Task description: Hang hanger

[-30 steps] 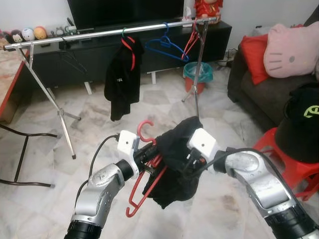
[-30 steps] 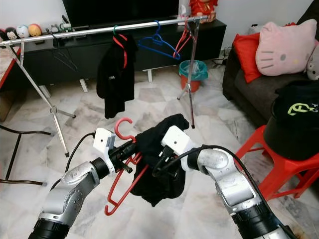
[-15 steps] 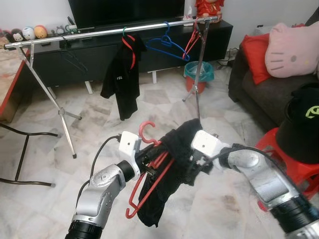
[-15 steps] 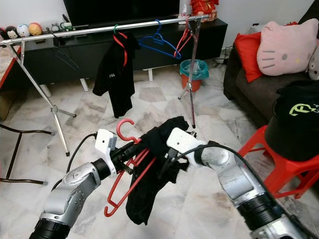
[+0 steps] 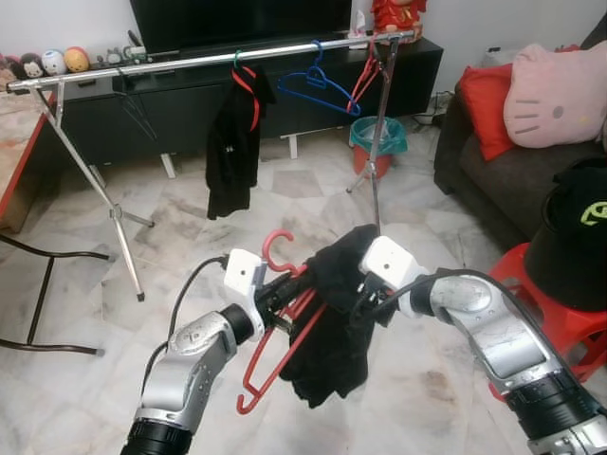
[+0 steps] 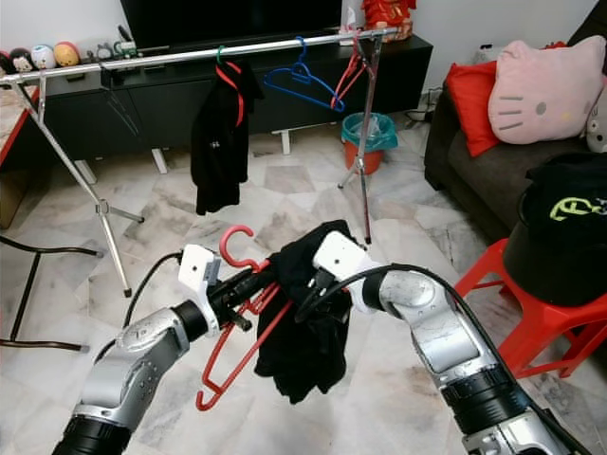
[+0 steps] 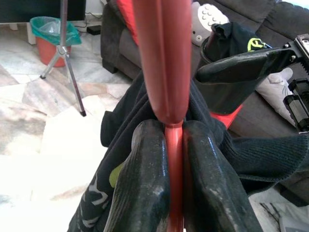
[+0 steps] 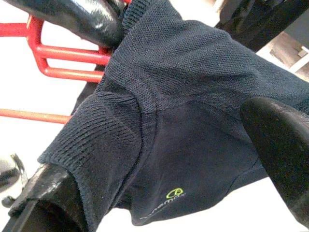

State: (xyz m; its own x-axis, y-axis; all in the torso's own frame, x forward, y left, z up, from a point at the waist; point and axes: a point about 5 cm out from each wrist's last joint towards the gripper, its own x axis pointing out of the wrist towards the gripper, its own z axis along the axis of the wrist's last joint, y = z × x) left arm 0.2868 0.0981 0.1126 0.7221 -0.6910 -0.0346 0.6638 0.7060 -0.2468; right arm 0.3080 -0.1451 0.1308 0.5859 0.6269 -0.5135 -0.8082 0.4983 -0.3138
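Note:
My left gripper (image 5: 283, 290) is shut on the neck of a red hanger (image 5: 277, 358), held low in front of me with its hook (image 5: 275, 246) pointing up. In the left wrist view both fingers (image 7: 145, 188) pinch the red hanger stem (image 7: 172, 145). A black shirt (image 5: 334, 327) is draped over the hanger's right arm and hangs down. My right gripper (image 5: 366, 300) is pressed into the shirt's upper folds. In the right wrist view its fingers (image 8: 282, 140) stand wide apart, with the shirt's ribbed collar (image 8: 116, 130) lying over one of them.
A silver clothes rail (image 5: 190, 63) on tripod legs crosses the room ahead, carrying a black garment (image 5: 232, 152), a blue hanger (image 5: 318, 90) and red hangers (image 5: 365, 81). A red stool (image 5: 560, 327) and sofa (image 5: 503, 180) stand on the right. A teal bin (image 5: 376, 137) sits behind the rail.
The shirt has bunched up and shifted right on the hanger instead of trailing low to the left. My right gripper moved closer to the hanger. The garment on the rail swings.

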